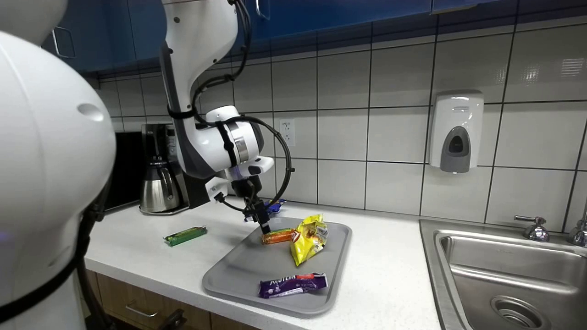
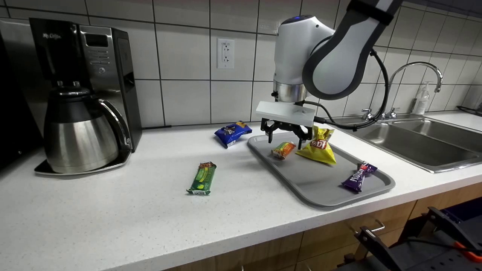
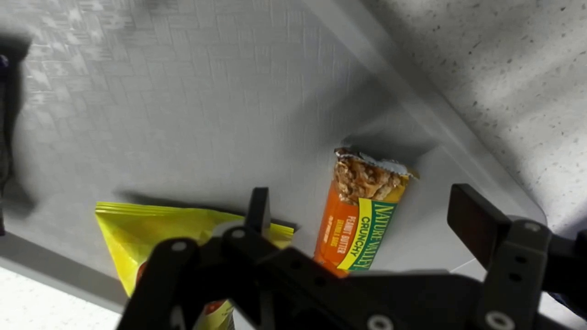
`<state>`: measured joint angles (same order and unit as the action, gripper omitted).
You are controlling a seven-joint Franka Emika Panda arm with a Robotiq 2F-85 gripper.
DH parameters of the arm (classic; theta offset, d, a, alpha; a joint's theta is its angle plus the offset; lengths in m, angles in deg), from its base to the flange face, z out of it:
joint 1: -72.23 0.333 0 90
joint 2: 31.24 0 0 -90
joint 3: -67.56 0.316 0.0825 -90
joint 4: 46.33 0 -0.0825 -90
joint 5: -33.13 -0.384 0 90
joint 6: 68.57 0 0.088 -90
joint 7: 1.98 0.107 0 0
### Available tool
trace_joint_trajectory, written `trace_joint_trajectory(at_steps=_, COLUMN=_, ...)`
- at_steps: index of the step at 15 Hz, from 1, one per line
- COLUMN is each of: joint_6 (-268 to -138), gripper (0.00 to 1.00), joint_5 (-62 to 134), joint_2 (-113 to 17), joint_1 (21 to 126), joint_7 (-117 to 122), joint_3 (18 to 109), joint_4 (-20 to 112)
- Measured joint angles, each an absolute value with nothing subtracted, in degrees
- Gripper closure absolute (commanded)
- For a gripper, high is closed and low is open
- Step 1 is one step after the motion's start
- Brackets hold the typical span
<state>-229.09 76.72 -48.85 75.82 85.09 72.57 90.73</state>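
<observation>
A granola bar (image 3: 360,220) in a slim, oblong wrapper lies on a gray tray (image 2: 320,182), near one rounded corner. The wrapper is bright orange along one side, with yellow and green bands lettered "Nature Valley Crunchy" and smaller words reading "Peanut Butter". A brown, crumbly-looking patch sits by one end, which finishes in a crinkled, silvery edge; the opposite end is partly hidden in the wrist view.

The black gripper (image 2: 285,143) is spread wide above the bar, one finger toward either side of it, and grasps nothing.

Just beside the bar is a crumpled, shiny yellow bag (image 1: 308,240) with a red label. Farther along the tray lies a purple bar (image 1: 293,285) marked "Protein", its ends crimped. The tray is a flat rectangle with a raised rim and a woven-looking texture. It rests on a white, speckled counter (image 2: 131,226), which also holds a flat green bar (image 2: 203,178), a puffy, glossy blue packet (image 2: 232,133) and a coffee maker (image 2: 101,67) with a rounded, brushed-steel jug (image 2: 81,145).
</observation>
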Motion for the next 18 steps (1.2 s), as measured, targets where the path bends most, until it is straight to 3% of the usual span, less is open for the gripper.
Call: trace_joint_trajectory(at_steps=18, joint_6=-229.1, gripper=0.00, joint_5=76.7, joint_2=-58.9, joint_1=75.8, joint_7=85.1, joint_3=70.4, joint_4=80.7)
